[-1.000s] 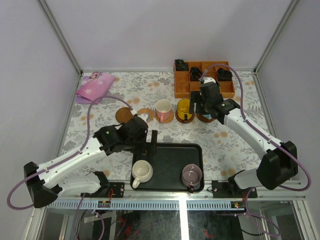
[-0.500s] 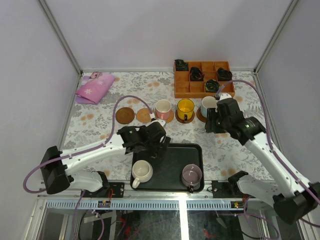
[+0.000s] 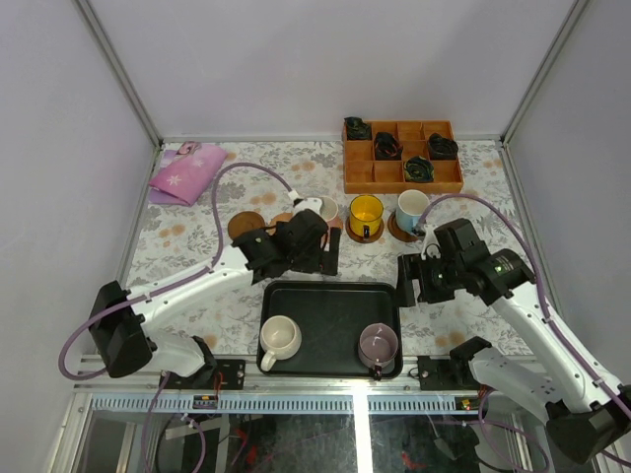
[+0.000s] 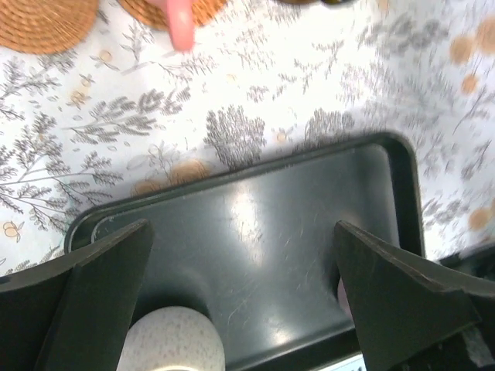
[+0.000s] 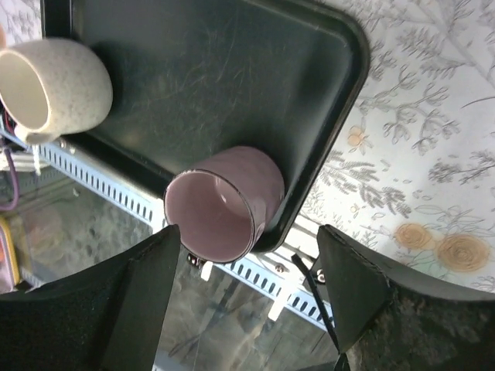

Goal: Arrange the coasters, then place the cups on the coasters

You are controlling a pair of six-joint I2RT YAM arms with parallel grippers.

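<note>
Left pincer (image 4: 241, 228) spread wide, empty, over tray (image 3: 335, 296) far edge. Right pincer (image 5: 247, 232) spread, empty, beside tray's far-right corner. White cup (image 5: 54, 85) near-left; open tray floor between cups.

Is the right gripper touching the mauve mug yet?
Apart. The top view shows the right gripper, jaws open, beside the tray's far right corner, bare tray between it and the mauve mug.

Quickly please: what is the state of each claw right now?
Left claw: open, holding nothing.
Right claw: open, holding nothing.
</note>
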